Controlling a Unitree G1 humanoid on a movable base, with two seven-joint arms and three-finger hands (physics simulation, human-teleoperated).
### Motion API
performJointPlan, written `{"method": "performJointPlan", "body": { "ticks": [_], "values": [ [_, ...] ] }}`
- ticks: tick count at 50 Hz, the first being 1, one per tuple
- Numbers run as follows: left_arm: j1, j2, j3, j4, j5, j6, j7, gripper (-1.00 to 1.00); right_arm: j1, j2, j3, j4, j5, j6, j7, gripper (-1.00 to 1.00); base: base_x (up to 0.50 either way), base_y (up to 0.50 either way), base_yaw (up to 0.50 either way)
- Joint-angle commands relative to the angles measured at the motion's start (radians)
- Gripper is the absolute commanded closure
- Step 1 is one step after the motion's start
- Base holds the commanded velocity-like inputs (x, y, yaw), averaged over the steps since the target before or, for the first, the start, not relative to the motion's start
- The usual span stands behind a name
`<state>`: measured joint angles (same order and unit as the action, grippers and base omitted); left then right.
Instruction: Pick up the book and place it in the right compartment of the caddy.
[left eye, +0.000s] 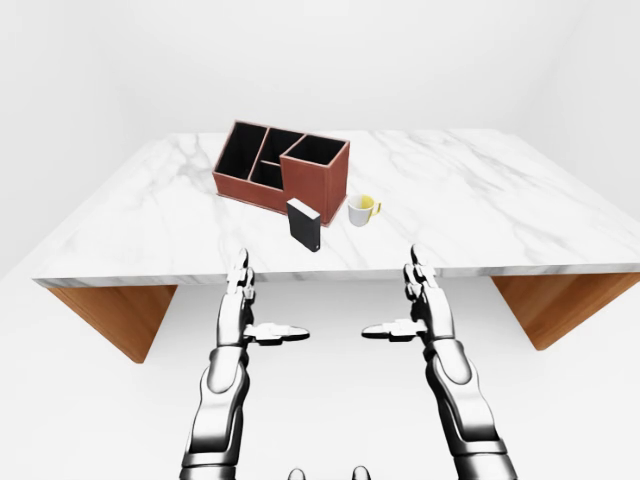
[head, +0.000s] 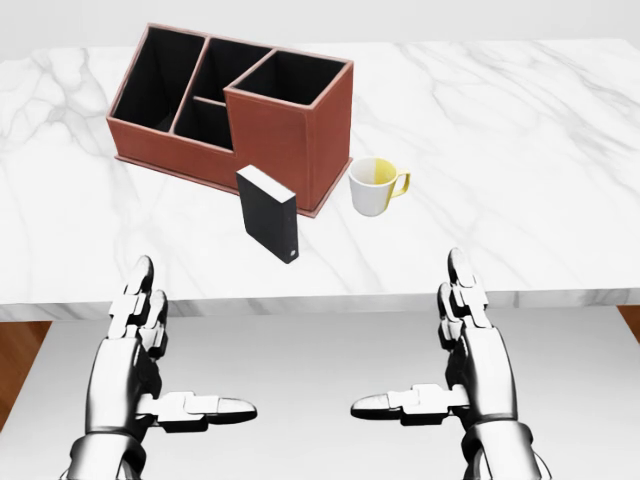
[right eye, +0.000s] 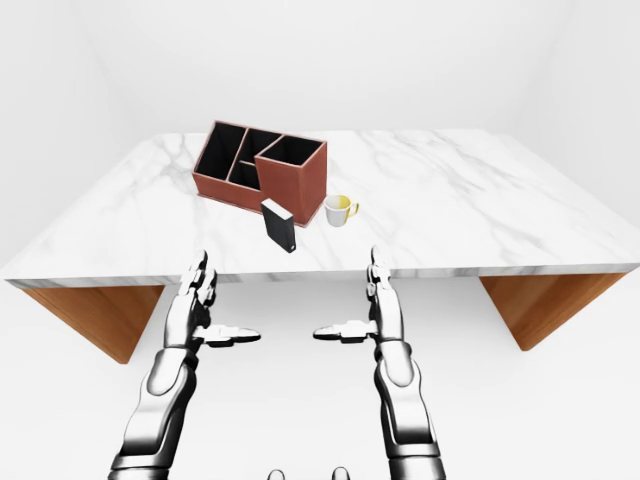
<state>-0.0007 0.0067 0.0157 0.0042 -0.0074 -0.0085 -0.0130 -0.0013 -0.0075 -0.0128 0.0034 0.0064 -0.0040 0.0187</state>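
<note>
Both hands hang short of the table's near edge, palms turned toward each other, holding nothing. On the left hand (head: 150, 360) the fingers (head: 140, 295) point away toward the table and the thumb sticks out sideways to the right; the right hand (head: 465, 365) mirrors it, thumb reaching left, so the two thumb tips face one another across a gap. Neither hand touches the marble table (head: 520, 130), and their fingers are spread apart, not curled.

Just past the near edge, between the two hands in the head view, the black book (head: 267, 213) stands upright on the marble, turned at an angle. Its far end sits just beside the near corner of the brown caddy (head: 290, 140); whether they actually touch is hard to tell from here. Right of the book, close to the caddy's right wall, stands a white mug (head: 372, 187) with a yellow inside and a handle pointing right.

The caddy lies skewed on the table, its taller right compartment nearest the book, with lower dark compartments stretching away to the left. Wooden supports (left eye: 110, 315) show under the table's ends.
</note>
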Motion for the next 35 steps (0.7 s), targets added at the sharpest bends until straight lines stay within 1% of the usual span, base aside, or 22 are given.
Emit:
{"method": "performJointPlan", "body": {
  "ticks": [1,2,4,6,8,11,13,15,16,18,19,20,21,22,23,24,25,28,30,32,34,35],
  "values": [
    [0.0,0.012,0.029,0.002,-0.018,-0.019,-0.018,-1.0,-0.006,-0.012,-0.022,0.017,0.014,-0.014,0.035,-1.0,0.0,0.0,0.0],
    [-0.001,0.012,0.03,0.007,-0.018,-0.028,-0.016,-1.0,-0.007,-0.012,-0.024,0.023,0.015,-0.021,0.037,-1.0,0.0,0.0,0.0],
    [-0.002,0.012,0.03,0.01,-0.016,-0.033,-0.013,-1.0,-0.008,-0.012,-0.024,0.022,0.017,-0.02,0.037,-1.0,0.0,0.0,0.0],
    [0.003,0.012,0.028,-0.003,-0.019,-0.026,-0.016,-1.0,-0.006,-0.011,-0.022,0.014,0.017,-0.014,0.036,-1.0,0.0,0.0,0.0],
    [0.006,0.012,0.028,-0.006,-0.022,-0.027,-0.018,-1.0,-0.005,-0.01,-0.019,0.006,0.015,-0.007,0.035,-1.0,0.0,0.0,0.0],
    [-0.004,0.011,0.04,0.007,-0.039,-0.028,-0.015,-1.0,-0.006,-0.011,-0.02,0.015,0.015,-0.015,0.036,-1.0,0.0,0.0,0.0],
    [-0.003,0.012,0.043,0.005,-0.049,-0.028,-0.016,-1.0,-0.001,-0.009,-0.018,-0.001,0.014,-0.005,0.034,-1.0,0.0,0.0,0.0],
    [0.009,0.012,0.041,-0.02,-0.053,-0.021,-0.016,-1.0,-0.003,-0.01,-0.02,0.01,0.015,-0.016,0.036,-1.0,0.0,0.0,0.0],
    [0.011,0.012,0.042,-0.023,-0.055,-0.024,-0.017,-1.0,-0.004,-0.011,-0.021,0.018,0.016,-0.023,0.037,-1.0,0.0,0.0,0.0],
    [-0.001,0.014,0.05,-0.019,-0.082,-0.025,-0.032,-1.0,-0.003,-0.011,-0.021,0.016,0.017,-0.021,0.037,-1.0,0.0,0.0,0.0],
    [-0.013,0.018,0.058,-0.011,-0.094,-0.044,-0.04,-1.0,-0.003,-0.011,-0.021,0.016,0.016,-0.021,0.037,-1.0,0.0,0.0,0.0],
    [-0.036,0.025,0.066,-0.006,-0.084,-0.028,-0.022,-1.0,-0.003,-0.011,-0.021,0.016,0.016,-0.021,0.038,-1.0,0.0,0.0,0.0],
    [-0.049,0.024,0.076,-0.006,-0.1,-0.022,-0.014,-1.0,-0.001,-0.011,-0.02,0.014,0.015,-0.02,0.038,-1.0,0.0,0.0,0.0],
    [-0.056,0.028,0.079,-0.014,-0.114,-0.005,-0.015,-1.0,-0.001,-0.011,-0.02,0.013,0.014,-0.02,0.038,-1.0,0.0,0.0,0.0],
    [-0.079,0.033,0.1,-0.05,-0.146,0.046,0.004,-1.0,-0.003,-0.011,-0.021,0.014,0.015,-0.019,0.038,-1.0,0.0,0.0,0.0],
    [-0.086,0.04,0.106,-0.087,-0.16,0.083,0.012,-1.0,-0.005,-0.012,-0.022,0.021,0.015,-0.023,0.038,-1.0,0.0,0.0,0.0],
    [-0.098,0.048,0.113,-0.122,-0.168,0.096,0.021,-1.0,-0.009,-0.013,-0.023,0.031,0.016,-0.027,0.038,-1.0,0.0,0.0,0.0],
    [-0.125,0.067,0.13,-0.195,-0.193,0.096,0.037,-1.0,-0.008,-0.012,-0.021,0.015,0.014,-0.013,0.037,-1.0,0.0,0.0,0.0],
    [-0.153,0.077,0.148,-0.177,-0.193,0.096,0.049,-1.0,-0.008,-0.012,-0.022,0.017,0.015,-0.015,0.038,-1.0,0.0,0.0,0.0],
    [-0.155,0.087,0.142,-0.167,-0.155,0.096,0.052,-1.0,-0.007,-0.012,-0.021,0.012,0.015,-0.013,0.039,-1.0,0.0,0.0,0.0],
    [-0.161,0.085,0.159,-0.198,-0.195,0.096,0.056,-1.0,-0.009,-0.013,-0.023,0.022,0.016,-0.021,0.04,-1.0,0.0,0.0,0.0],
    [-0.163,0.089,0.16,-0.203,-0.195,0.096,0.059,-1.0,-0.008,-0.013,-0.023,0.021,0.015,-0.021,0.04,-1.0,0.0,0.0,0.0]
  ]
}}
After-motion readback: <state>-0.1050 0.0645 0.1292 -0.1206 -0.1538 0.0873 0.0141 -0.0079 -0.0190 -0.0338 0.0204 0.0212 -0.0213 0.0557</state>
